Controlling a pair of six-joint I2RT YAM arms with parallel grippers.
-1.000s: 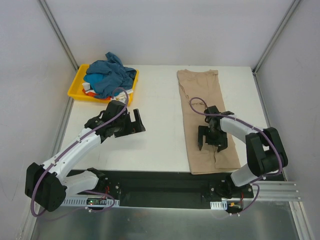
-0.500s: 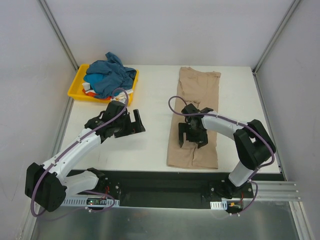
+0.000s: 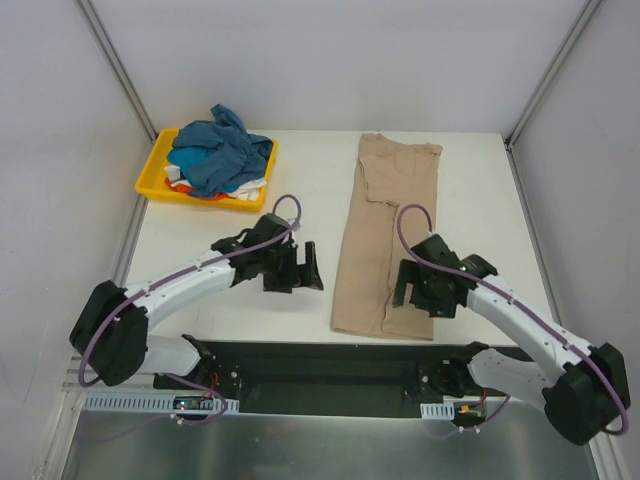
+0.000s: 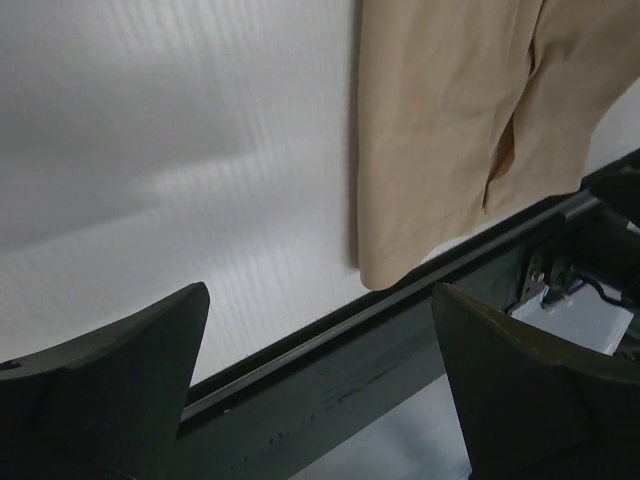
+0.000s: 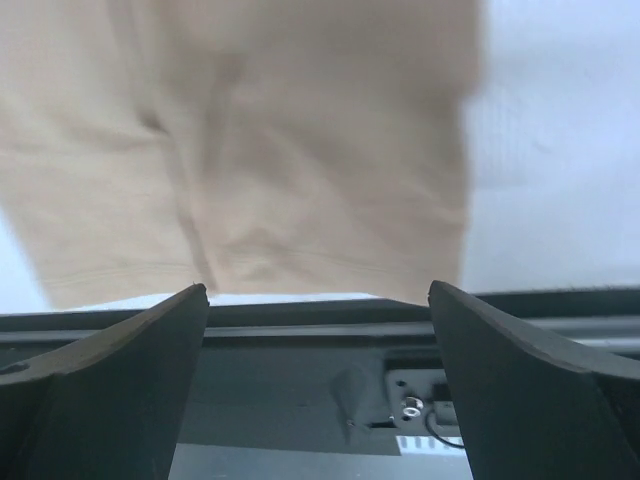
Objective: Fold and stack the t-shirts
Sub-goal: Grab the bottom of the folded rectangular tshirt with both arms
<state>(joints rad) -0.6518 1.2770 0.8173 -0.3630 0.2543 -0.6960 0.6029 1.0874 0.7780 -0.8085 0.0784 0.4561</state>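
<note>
Beige shirt (image 3: 385,240): folded into a long narrow strip. Its long axis runs from the far edge of the table (image 3: 300,205) to the near edge, slightly tilted, with the near end shifted a little to the left. The far end is about as wide as the near end, with a stepped outline on its left side. The near end lies at the table's near edge. Which end is the neck cannot be told.

Appearance: plain tan cloth, lying flat, with one lengthwise fold line down the middle and soft creases near the hem. The right wrist view shows the hem seam, though blurred.

Teal shirt (image 3: 215,150): heaped and crumpled in the yellow tray (image 3: 150,183) at the far left corner, part of it standing above the rim. White and orange-red cloth shows beneath it at the near side of the tray. No axis can be given for this heap.

Left gripper (image 3: 300,270): jaws wide apart, holding nothing. It is over bare table just left of the beige shirt's near half, clear of the cloth. In its wrist view the shirt's near left corner lies ahead, between the fingers.

Right gripper (image 3: 425,290): jaws wide apart, nothing between them. It is over the near right part of the beige shirt. The fingertips do not touch the cloth.

Both grippers are well apart from the tray.
</note>
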